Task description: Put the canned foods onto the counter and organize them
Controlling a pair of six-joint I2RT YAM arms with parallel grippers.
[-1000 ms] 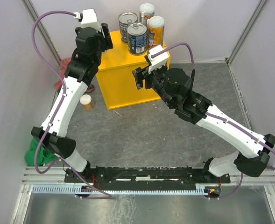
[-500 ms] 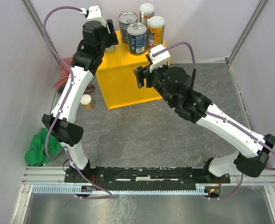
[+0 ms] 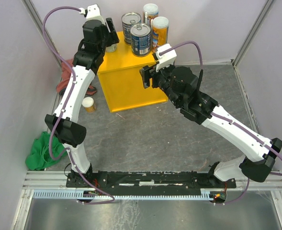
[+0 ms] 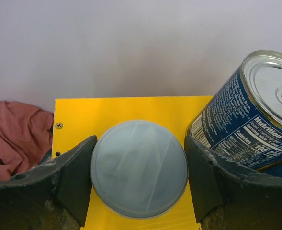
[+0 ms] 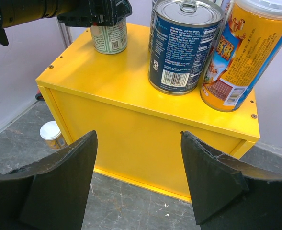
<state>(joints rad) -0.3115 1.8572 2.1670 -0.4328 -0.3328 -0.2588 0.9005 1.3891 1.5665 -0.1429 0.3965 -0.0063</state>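
My left gripper (image 4: 139, 172) is shut on a short white-lidded can (image 4: 139, 168), both fingers against its sides. In the right wrist view this can (image 5: 109, 37) stands at the back left of the counter (image 5: 131, 81), the left gripper (image 5: 100, 14) on its top. On the yellow counter (image 3: 131, 79) stand two blue-labelled tins (image 3: 141, 40) (image 3: 130, 21) and two orange cans (image 3: 160, 29) (image 3: 150, 10). Another short white-lidded can (image 3: 88, 104) stands on the floor left of the counter. My right gripper (image 5: 138, 167) is open and empty, facing the counter's front face.
A red cloth (image 3: 64, 84) lies on the floor behind my left arm, also in the left wrist view (image 4: 11, 134). A green cloth (image 3: 39, 152) lies at the near left wall. Purple walls enclose the grey floor (image 3: 145, 139) on three sides.
My left arm has shifted a little, keeping the short can at the counter's back left corner. The right gripper has barely shifted.
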